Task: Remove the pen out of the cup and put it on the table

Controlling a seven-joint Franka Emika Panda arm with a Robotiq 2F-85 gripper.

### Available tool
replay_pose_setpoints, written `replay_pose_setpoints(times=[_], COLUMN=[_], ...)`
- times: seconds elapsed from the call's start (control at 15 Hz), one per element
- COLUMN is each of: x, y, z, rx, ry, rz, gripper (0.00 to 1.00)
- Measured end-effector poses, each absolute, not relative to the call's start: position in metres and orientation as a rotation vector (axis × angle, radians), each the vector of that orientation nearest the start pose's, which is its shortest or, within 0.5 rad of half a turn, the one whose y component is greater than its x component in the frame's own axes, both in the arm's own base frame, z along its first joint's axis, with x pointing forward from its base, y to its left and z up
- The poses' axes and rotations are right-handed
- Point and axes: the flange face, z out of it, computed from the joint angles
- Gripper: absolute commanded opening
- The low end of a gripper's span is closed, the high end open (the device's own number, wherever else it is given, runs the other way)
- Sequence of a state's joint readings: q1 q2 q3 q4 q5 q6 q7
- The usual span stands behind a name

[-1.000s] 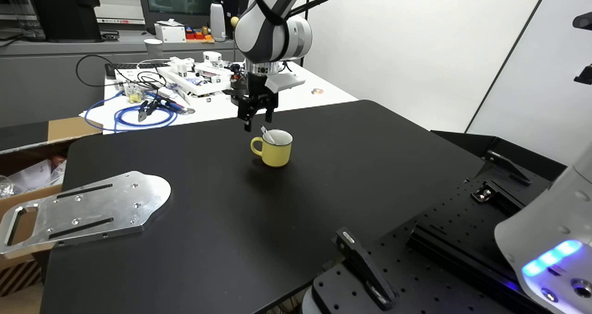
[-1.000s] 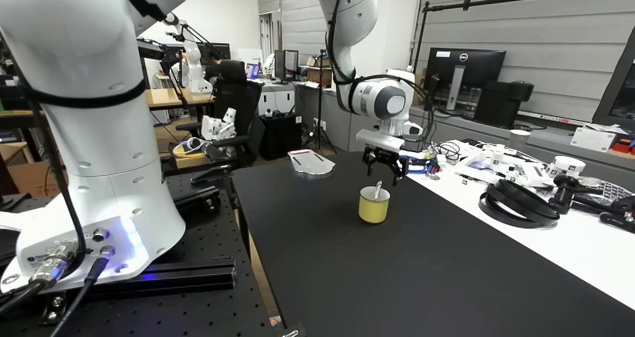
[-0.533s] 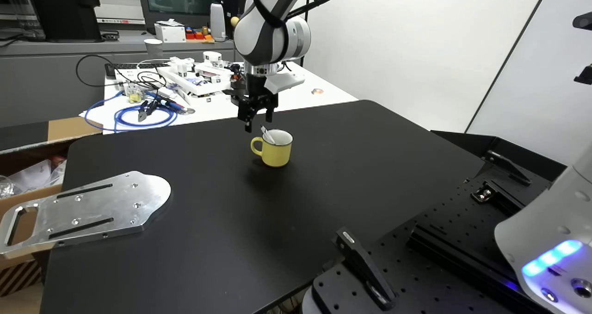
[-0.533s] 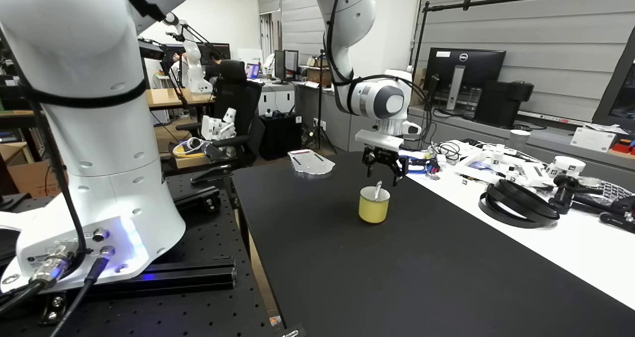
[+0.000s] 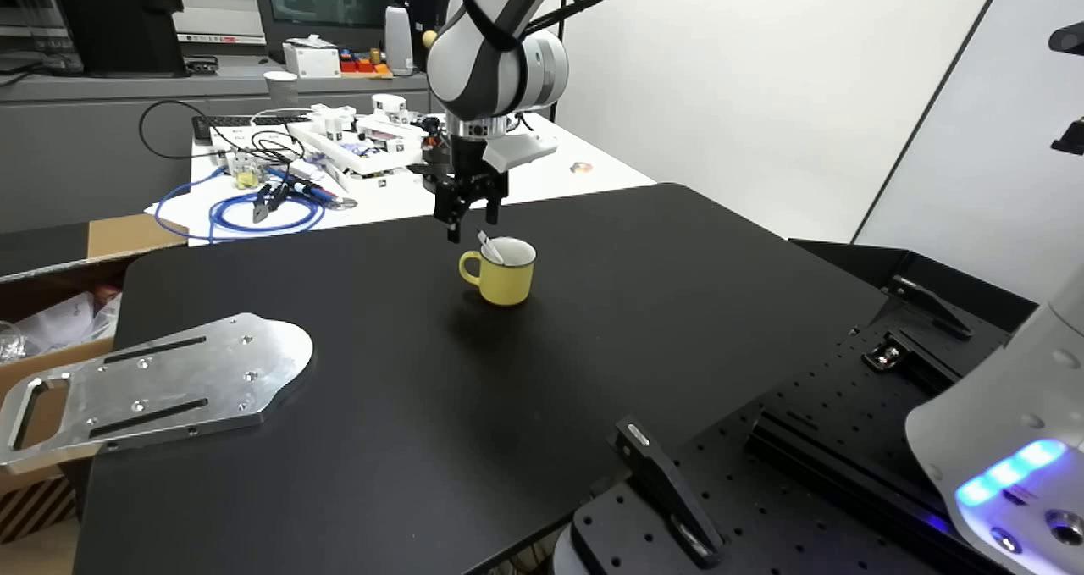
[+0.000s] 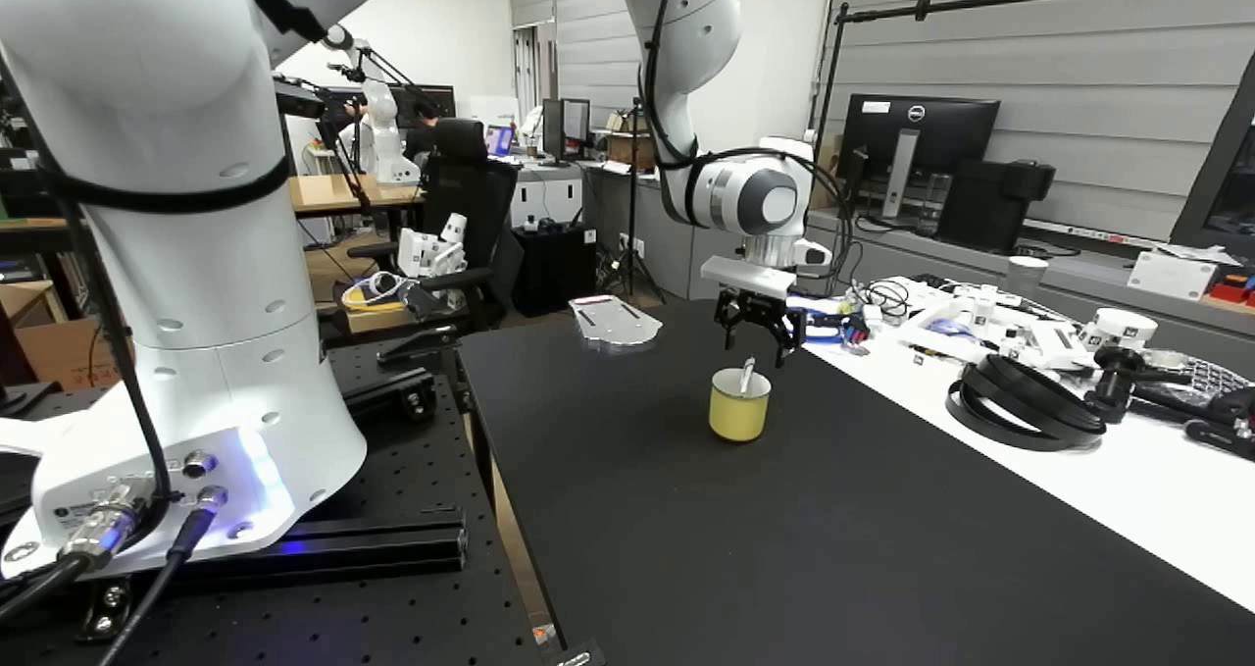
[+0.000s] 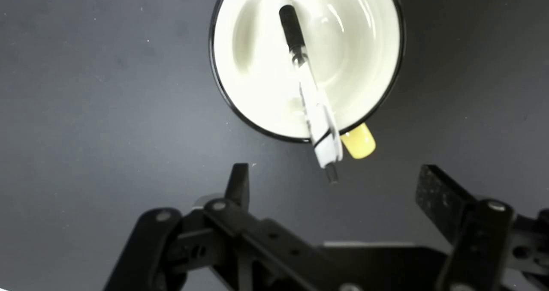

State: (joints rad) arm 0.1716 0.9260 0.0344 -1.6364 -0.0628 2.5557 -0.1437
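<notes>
The yellow cup stands upright on the black table; it also shows in an exterior view and in the wrist view. The pen leans inside it, its dark-gripped end down on the cup's pale bottom. Its white upper end sticks out over the rim near the handle, also in both exterior views. My gripper is open and empty, its fingers wide apart on either side of the pen's upper end. In both exterior views the gripper hangs above and beside the cup, apart from it.
A silver metal plate lies at one edge of the table. A white table with cables and tools adjoins the far edge. A cardboard box stands beside the table. The robot's base stands on a perforated black mount.
My arm has shifted only very slightly. The cup and the pen have not moved, and the gripper stays open.
</notes>
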Motion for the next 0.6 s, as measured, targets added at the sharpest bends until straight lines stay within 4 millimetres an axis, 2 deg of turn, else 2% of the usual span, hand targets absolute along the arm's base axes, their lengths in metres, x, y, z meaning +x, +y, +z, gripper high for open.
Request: replay_pose_setpoints(times=[0.47,0.53,0.6], x=[0.6540,0.6539,0.6538], y=[0.1355,0.1355,0.1355], z=[0.0727,0.0726,0.0725], rx=[-3.091,-3.091,-3.091], ry=[-0.600,-0.600,-0.600], rz=[0.012,0.013,0.013], gripper=[1.00,0.96,0.73])
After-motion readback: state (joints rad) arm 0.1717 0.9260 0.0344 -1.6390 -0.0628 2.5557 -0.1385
